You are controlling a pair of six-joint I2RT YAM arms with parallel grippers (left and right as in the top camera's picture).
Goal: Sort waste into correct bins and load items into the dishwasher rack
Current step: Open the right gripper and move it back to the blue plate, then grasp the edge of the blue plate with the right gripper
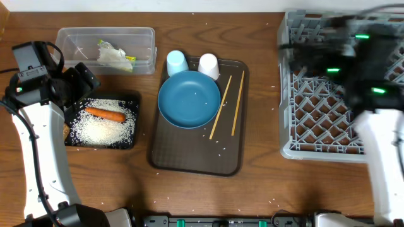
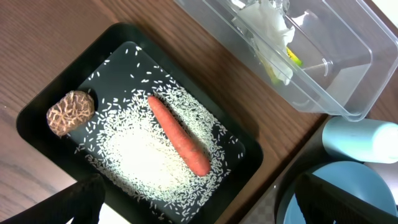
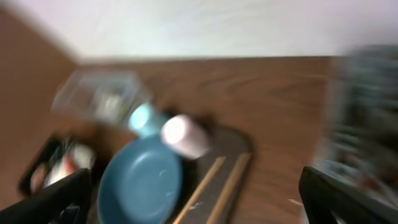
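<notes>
Judging the white cup (image 1: pixel 208 65) the next load, I wanted the right hand (image 3: pixel 199 205), its fingers spread apart, lowered squarely over it at one o'clock of the blue plate (image 1: pixel 189 99), clear of the chopsticks (image 1: pixel 220 107); the left hand (image 2: pixel 205 202) hung spread and empty.

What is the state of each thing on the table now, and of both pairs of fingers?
Carrot: lying on rice in the black tray.
Brown lump: in the same tray.
Tissue: inside the clear tub.
Plate: flat on the brown tray.
Chopsticks: side by side on that tray.
Left fingers: open, empty.
Right fingers: open, empty.
</notes>
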